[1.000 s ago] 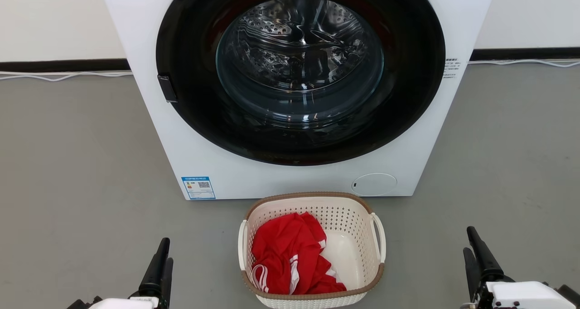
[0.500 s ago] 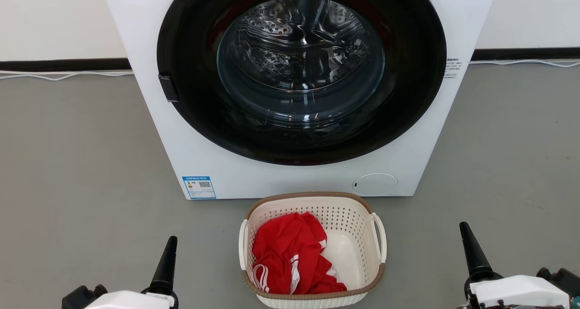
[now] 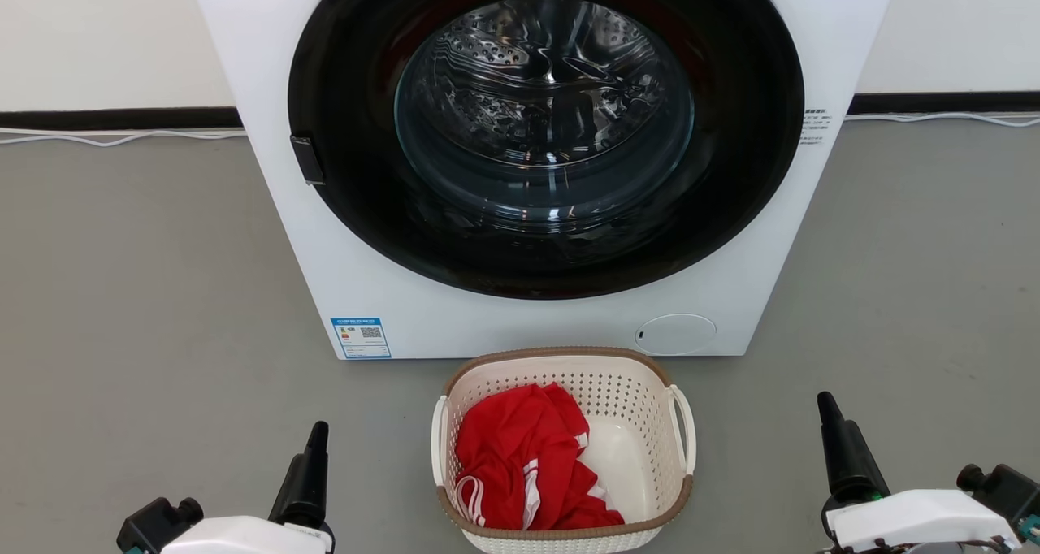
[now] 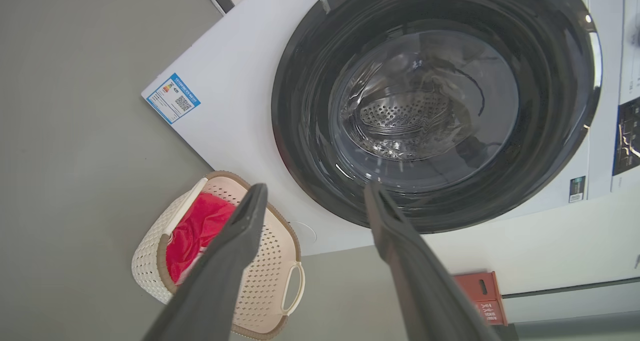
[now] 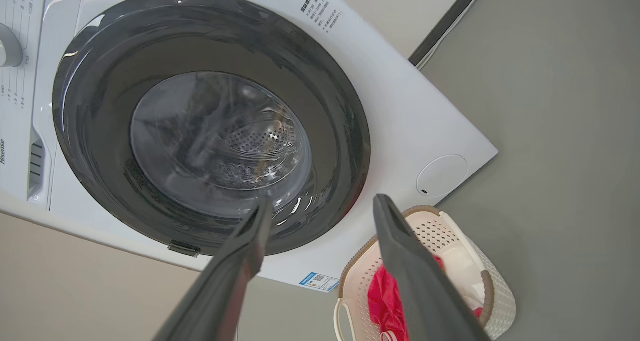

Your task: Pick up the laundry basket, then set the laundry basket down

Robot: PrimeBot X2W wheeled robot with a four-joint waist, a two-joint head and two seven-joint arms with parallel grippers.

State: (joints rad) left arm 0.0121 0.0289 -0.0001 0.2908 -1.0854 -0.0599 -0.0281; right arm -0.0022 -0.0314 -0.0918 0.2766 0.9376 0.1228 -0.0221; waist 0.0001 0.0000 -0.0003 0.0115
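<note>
Pick-up looked barely begun: left fingers [image 3: 305,481] and right fingers [image 3: 845,456] stood apart, empty, at the lower corners, needing next to reach the side handles of the laundry basket [image 3: 626,387].

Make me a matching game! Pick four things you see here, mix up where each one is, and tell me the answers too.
Things:
1. laundry basket
2. red cloth
3. blue sticker
4. washing machine

Places:
A. lying inside the basket
B. standing tall right behind the basket
C. on the grey floor, in front of the machine
D. stuck low on the machine's white front

Pairs: 1-C, 2-A, 3-D, 4-B
</note>
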